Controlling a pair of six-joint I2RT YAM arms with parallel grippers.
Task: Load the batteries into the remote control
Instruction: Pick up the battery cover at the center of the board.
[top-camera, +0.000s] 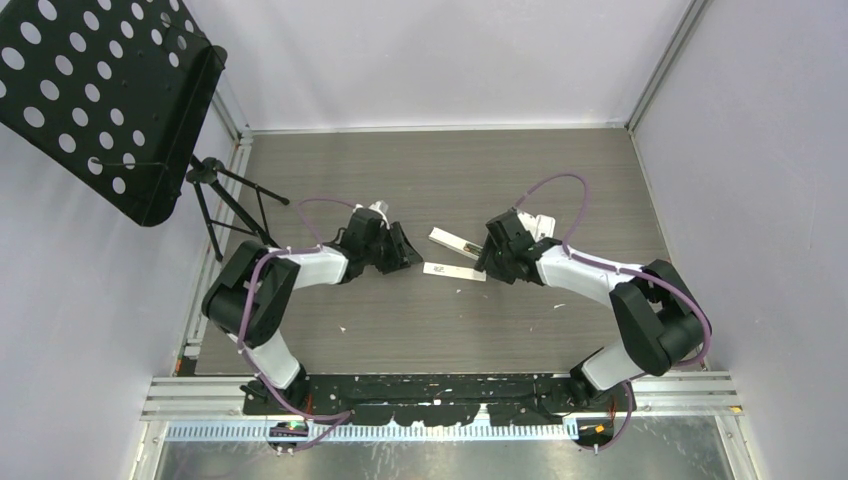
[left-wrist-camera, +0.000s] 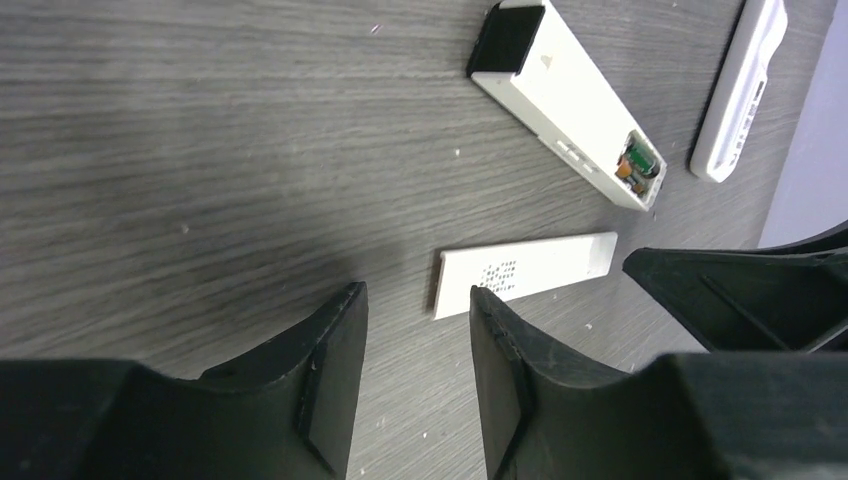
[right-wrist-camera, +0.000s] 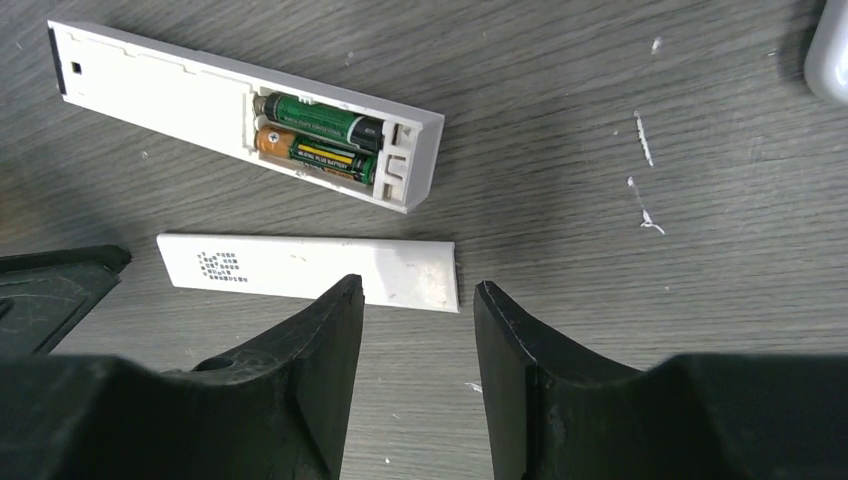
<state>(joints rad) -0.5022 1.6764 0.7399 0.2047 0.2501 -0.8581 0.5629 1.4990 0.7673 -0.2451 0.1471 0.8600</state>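
On the wood-grain surface (top-camera: 400, 330), the left end effector (left-wrist-camera: 418, 297) and right end effector (right-wrist-camera: 418, 292) are each seen with fingers apart and empty, over opposite ends of the detached battery cover (right-wrist-camera: 290, 268). The remote control (right-wrist-camera: 160, 95) lies just beyond it, compartment open, with two batteries (right-wrist-camera: 320, 122) seated. Loading is judged complete; next, the cover must be gripped and refitted.

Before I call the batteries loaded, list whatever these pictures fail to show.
1. Left wrist view: the batteries show only as a sliver at the compartment's open end; their number is unclear.
2. Top view: inside the remote they are too small to make out.
3. Right wrist view: the second white remote is cut off by the frame's corner.
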